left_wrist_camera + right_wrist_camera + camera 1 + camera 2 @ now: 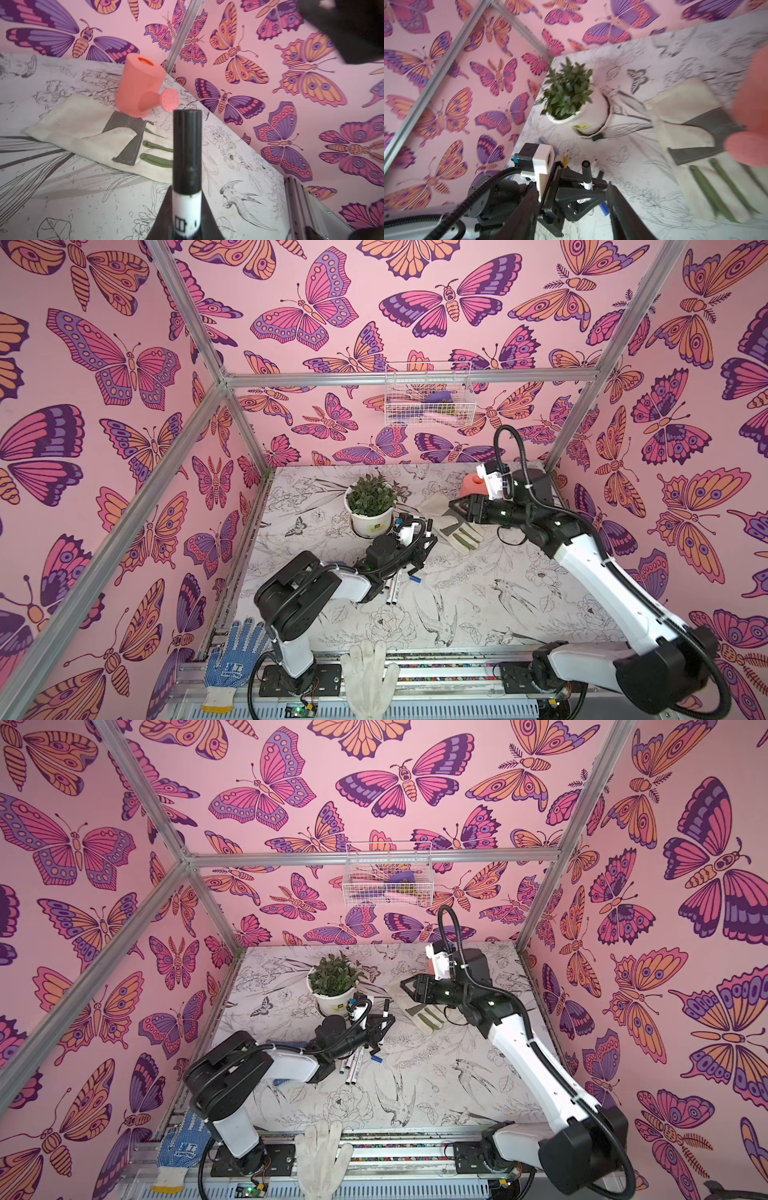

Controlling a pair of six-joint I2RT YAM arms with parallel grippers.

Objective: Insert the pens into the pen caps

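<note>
Bimanual rig at work: the left arm (353, 587) sits folded low at the near left, elbow bent and forearm reaching toward the middle. The left gripper (426, 543) is tilted upward, jaws clamped on the white barrel of an upright pen (187, 204). The right arm (590, 560) stretches long from its base at the near right toward the far side, its last joint turned leftward. The right gripper (455, 506) hangs level, jaws parted with nothing between them, well apart from its partner.
</note>
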